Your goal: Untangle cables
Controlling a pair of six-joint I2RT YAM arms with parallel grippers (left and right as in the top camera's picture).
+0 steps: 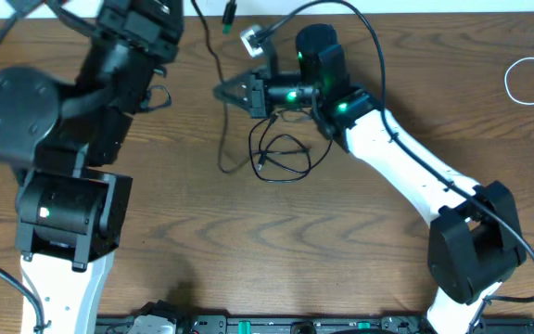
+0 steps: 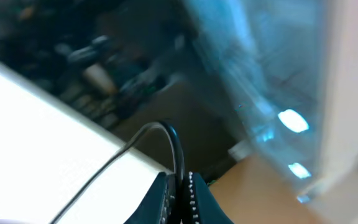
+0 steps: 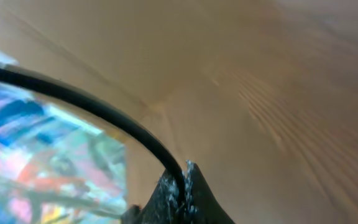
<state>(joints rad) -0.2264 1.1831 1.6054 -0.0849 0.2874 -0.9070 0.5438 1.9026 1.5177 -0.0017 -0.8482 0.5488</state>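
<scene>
The black cable (image 1: 221, 139) runs from the table's far edge down the middle and ends beside another cable's loose loops (image 1: 284, 153) under the right arm. My right gripper (image 1: 220, 91) points left and is shut on this strand; in the right wrist view the black cable (image 3: 110, 115) curves into the closed right gripper (image 3: 183, 180). My left gripper (image 2: 180, 190) is lifted off the table and shut on the black cable (image 2: 178, 149), which arcs up out of its jaws. The white cable (image 1: 512, 79) lies coiled at the far right edge, apart from both grippers.
A green plug (image 1: 230, 11) sits near the far edge between the arms. The bulky left arm (image 1: 72, 139) covers the left side of the table. The right arm (image 1: 406, 167) crosses diagonally from the front right.
</scene>
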